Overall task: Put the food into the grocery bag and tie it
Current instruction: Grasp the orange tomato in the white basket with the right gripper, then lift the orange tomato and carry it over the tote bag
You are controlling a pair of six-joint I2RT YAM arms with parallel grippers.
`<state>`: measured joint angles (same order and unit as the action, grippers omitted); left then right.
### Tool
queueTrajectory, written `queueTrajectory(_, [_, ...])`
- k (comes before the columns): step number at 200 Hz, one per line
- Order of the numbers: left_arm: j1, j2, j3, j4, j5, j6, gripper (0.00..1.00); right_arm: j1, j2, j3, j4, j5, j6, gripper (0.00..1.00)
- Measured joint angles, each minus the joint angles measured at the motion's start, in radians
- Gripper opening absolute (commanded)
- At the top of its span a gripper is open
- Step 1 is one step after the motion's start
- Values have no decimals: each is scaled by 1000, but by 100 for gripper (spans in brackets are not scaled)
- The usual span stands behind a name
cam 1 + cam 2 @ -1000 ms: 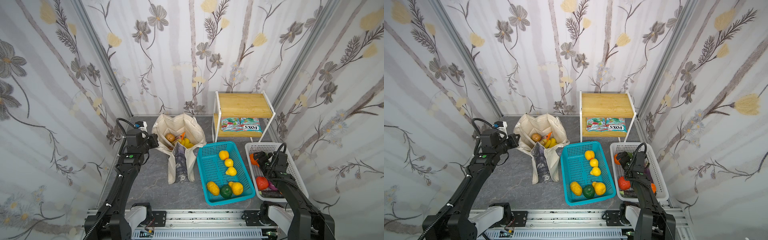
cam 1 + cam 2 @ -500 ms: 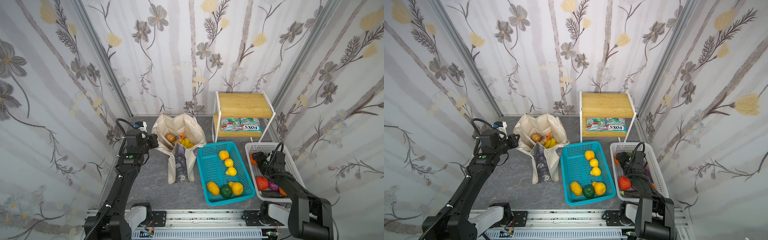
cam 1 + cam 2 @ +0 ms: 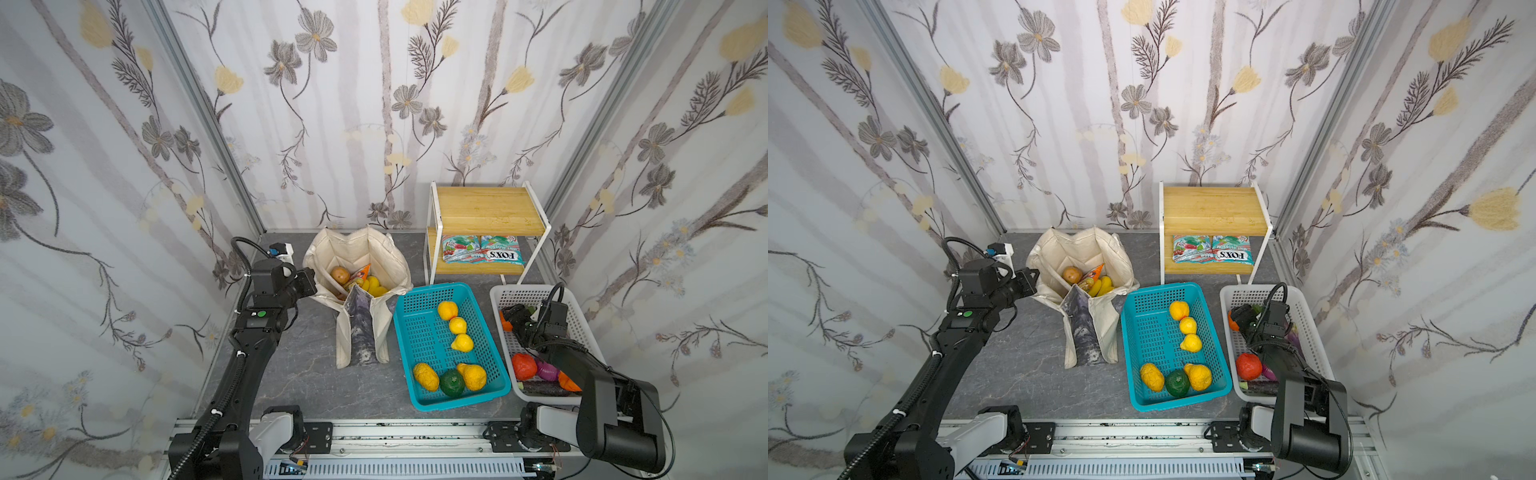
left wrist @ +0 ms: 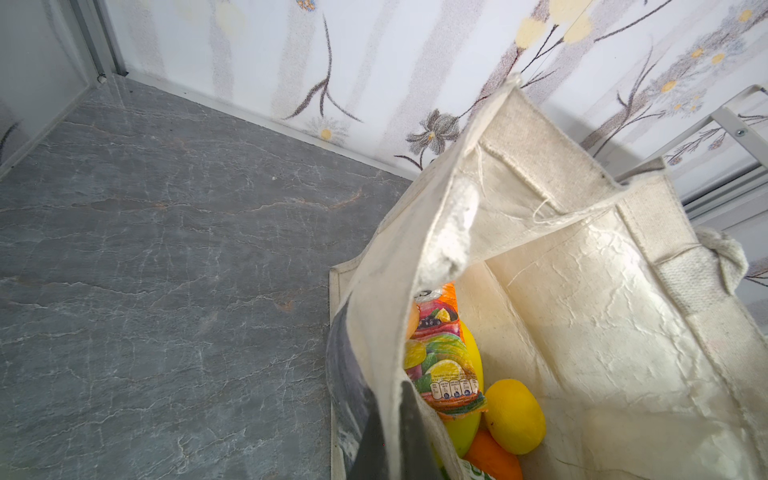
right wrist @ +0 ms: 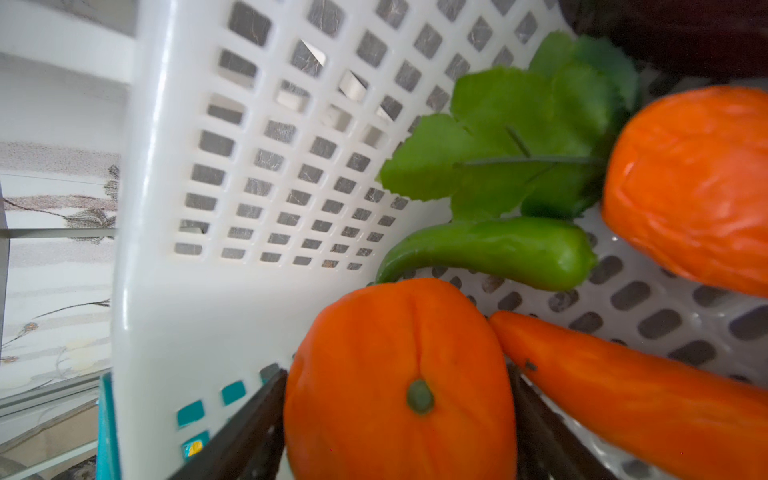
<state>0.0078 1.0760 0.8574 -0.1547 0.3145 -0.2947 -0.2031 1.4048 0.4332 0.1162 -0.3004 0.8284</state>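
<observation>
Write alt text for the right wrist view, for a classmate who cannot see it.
A round orange fruit sits between the dark fingers of the pincer, inside a white mesh basket. Near it lie a carrot, a green pepper and a green leaf.

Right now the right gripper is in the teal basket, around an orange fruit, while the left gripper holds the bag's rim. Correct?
No: the right gripper is in the white basket, not the teal, per the right wrist view. The rest holds.
</observation>
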Motion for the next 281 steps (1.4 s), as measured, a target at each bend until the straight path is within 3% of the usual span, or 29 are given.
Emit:
queueTrajectory(76, [2, -1, 0, 0, 0, 0, 0, 0, -109, -7, -10, 1, 0, 65])
queueTrajectory(161, [3, -1, 0, 0, 1, 0, 0, 0, -432, 20, -65, 19, -101, 67])
queueTrajectory(199, [3, 0, 0, 0, 3, -1, 0, 10, -483, 87, -68, -18, -128, 66])
queueTrajectory(240, [3, 1, 0, 0, 3, -1, 0, 151, -510, 218, -66, -39, -189, 64])
queueTrajectory(281, [3, 0, 0, 0, 3, -1, 0, 352, -473, 357, -59, 26, -258, 64])
